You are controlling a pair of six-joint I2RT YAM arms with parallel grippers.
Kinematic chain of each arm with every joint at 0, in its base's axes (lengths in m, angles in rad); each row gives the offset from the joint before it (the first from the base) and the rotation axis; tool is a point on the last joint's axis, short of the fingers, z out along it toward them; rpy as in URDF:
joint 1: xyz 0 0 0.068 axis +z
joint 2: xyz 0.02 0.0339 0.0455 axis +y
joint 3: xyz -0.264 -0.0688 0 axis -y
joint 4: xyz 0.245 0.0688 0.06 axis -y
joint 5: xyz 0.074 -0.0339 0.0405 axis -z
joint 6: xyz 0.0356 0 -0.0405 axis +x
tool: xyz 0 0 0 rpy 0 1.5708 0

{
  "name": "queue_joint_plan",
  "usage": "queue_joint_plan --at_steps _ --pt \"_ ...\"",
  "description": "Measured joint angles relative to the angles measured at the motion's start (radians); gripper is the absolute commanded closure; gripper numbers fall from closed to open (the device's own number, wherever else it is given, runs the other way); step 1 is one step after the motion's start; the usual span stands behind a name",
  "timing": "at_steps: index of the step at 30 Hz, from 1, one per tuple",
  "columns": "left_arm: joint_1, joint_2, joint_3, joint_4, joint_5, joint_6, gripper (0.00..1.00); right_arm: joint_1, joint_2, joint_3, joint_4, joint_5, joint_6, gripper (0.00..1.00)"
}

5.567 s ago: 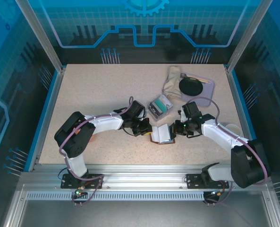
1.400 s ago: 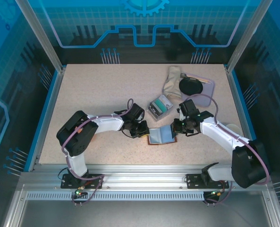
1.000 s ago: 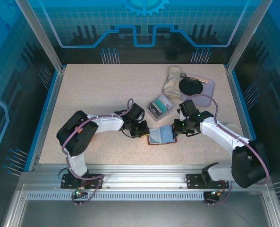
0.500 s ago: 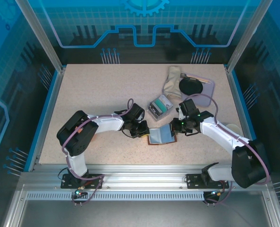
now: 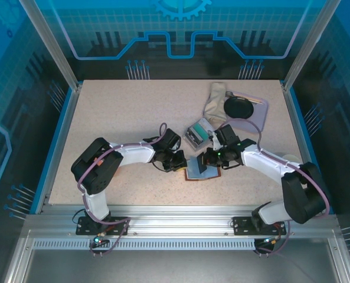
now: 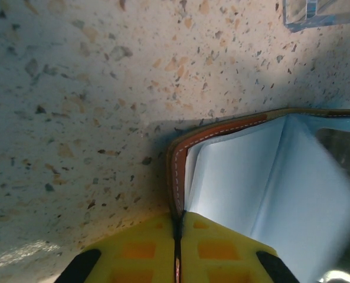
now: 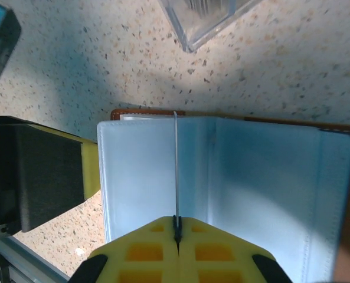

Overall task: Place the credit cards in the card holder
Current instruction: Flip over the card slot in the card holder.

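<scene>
The card holder (image 5: 197, 172), brown leather with pale blue pockets, lies open on the table between both grippers. My left gripper (image 5: 179, 161) is shut on its left leather edge (image 6: 176, 177); the yellow pads (image 6: 222, 250) meet on it. My right gripper (image 5: 209, 159) hovers over the holder, shut on a thin card (image 7: 176, 165) that stands edge-on above the pockets (image 7: 251, 177). It looks like one of the credit cards. The other credit cards (image 5: 200, 131), teal and pale grey, sit in a clear tray just behind the holder.
The clear tray's corner (image 7: 210, 20) lies close behind the holder. A beige cloth (image 5: 215, 101) and a black round object (image 5: 239, 108) on a lilac tray (image 5: 258, 112) sit at the back right. A white cup (image 5: 290, 159) stands at the right edge.
My right gripper has moved left from the holder's right edge to over its middle, carrying the thin card with it. The left gripper has stayed put on the left edge.
</scene>
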State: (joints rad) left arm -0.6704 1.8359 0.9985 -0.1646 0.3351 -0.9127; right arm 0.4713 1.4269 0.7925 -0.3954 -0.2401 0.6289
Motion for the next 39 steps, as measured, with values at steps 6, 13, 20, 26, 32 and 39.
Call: queue_joint_plan --at_steps 6,13,20,26,32,39 --pt "0.000 0.000 -0.001 0.000 -0.005 -0.002 0.79 0.002 0.050 -0.016 0.024 0.005 0.017 0.96" --pt "0.000 -0.034 -0.035 0.005 -0.024 -0.005 0.59 0.002 0.062 -0.025 0.050 0.007 0.026 0.96" --pt "-0.001 -0.036 -0.039 0.037 -0.016 -0.004 0.51 0.002 0.062 -0.027 0.062 0.003 0.035 0.96" --pt "-0.004 -0.028 -0.036 0.043 0.002 0.000 0.73 -0.001 0.062 -0.036 0.076 0.000 0.042 0.96" --pt "-0.004 0.006 -0.016 0.030 0.005 0.004 0.85 -0.018 0.023 -0.052 0.082 -0.016 0.048 0.96" --pt "-0.005 0.017 0.004 0.008 0.006 0.012 0.86 -0.103 -0.068 -0.123 0.090 -0.053 0.048 0.96"
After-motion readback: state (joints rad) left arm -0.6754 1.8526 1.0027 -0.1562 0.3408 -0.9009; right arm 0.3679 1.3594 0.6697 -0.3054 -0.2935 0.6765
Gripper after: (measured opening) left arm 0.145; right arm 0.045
